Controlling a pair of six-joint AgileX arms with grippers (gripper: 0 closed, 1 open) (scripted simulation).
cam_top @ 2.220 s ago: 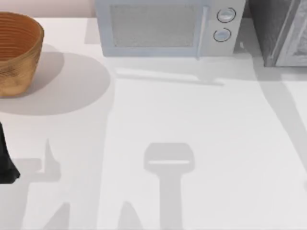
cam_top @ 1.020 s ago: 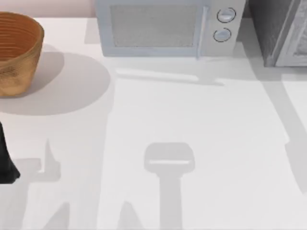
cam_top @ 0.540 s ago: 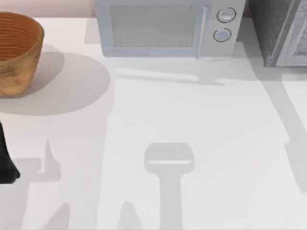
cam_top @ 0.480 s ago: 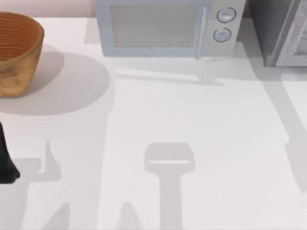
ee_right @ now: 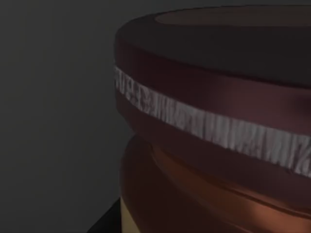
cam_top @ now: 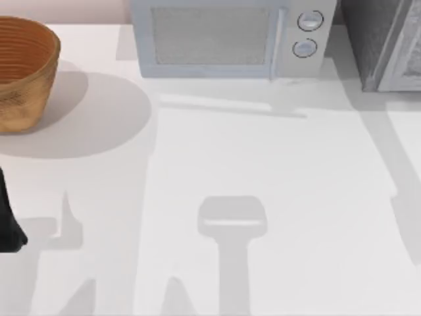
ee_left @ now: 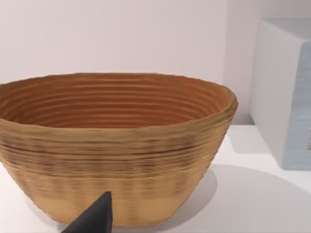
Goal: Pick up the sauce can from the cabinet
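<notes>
White and mostly bare, the surface carries three things along the top of the top view: a woven basket at upper left, a pale microwave at upper centre, and the dark speckled cabinet cut off at the upper right corner.

The sauce can looms very close in the right wrist view, its dark reddish lid, pale band and coppery rim set against a dim grey interior, so I judge it sits inside the cabinet with the right arm reached in beside it. Whether the right claw is apart or clamped on the can I cannot tell, so the reach looks done while the grasp and the lift out remain unconfirmed.

At the left edge of the top view the left arm sits parked; its wrist view looks into the basket, which is empty as far as its inner wall is seen. One dark fingertip gives no clue to the left claw's state.
</notes>
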